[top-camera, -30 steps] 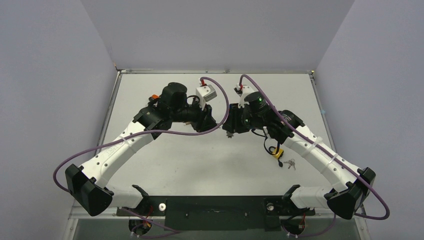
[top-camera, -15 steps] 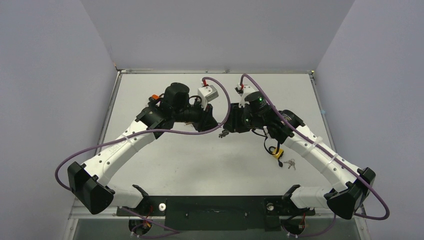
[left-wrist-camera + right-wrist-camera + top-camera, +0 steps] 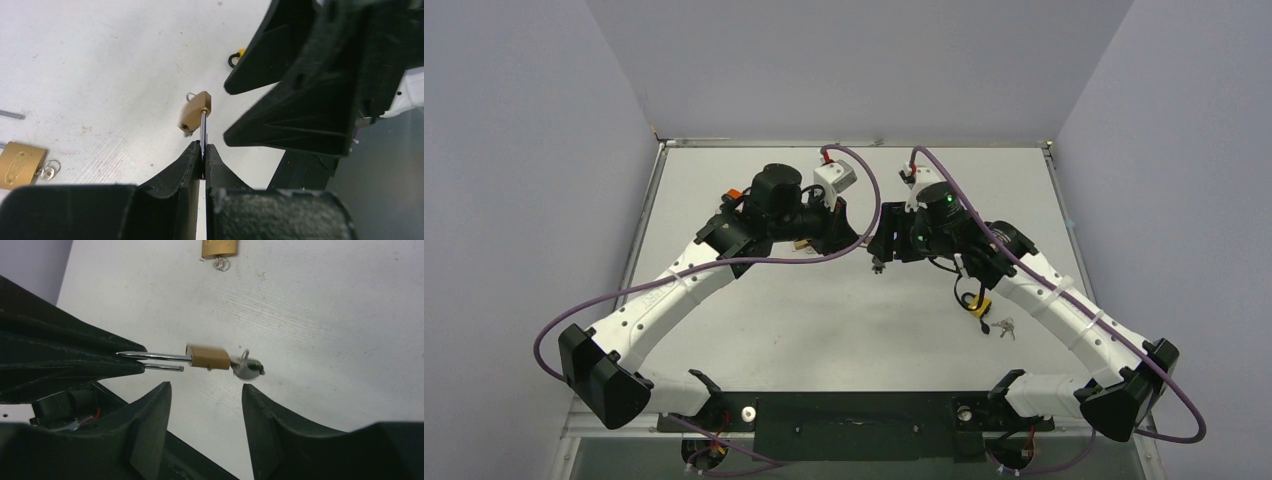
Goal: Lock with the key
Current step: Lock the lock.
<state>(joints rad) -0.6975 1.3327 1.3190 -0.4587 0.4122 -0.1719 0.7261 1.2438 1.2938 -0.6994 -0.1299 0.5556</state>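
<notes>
**Padlock held up by its shackle, key in, right fingers off**

Your top view barely helps: the two black grippers meet mid-table, toward the far side, and hide most of the lock. Use the wrist views.

The left wrist view shows the left gripper (image 3: pixel 202 148) pressed together on the thin steel shackle (image 3: pixel 203 127), seen edge-on. The brass padlock (image 3: pixel 195 111) sticks out past the fingertips, above the table (image 3: pixel 100 60).

Only the right wrist view shows the shackle open. One leg ends free, just short of the brass body. The key (image 3: pixel 248 368) sits in the opposite end and is blurred. The right gripper (image 3: pixel 205 390) has its fingers spread and grips nothing, with the lock just beyond the tips.

Compared with a second ago, your left gripper sits slightly farther from the near edge.

A second padlock (image 3: pixel 20 164) lies flat on the table. A yellow lock (image 3: pixel 979 305) and loose keys (image 3: pixel 1004 325) lie near the right arm.
</notes>
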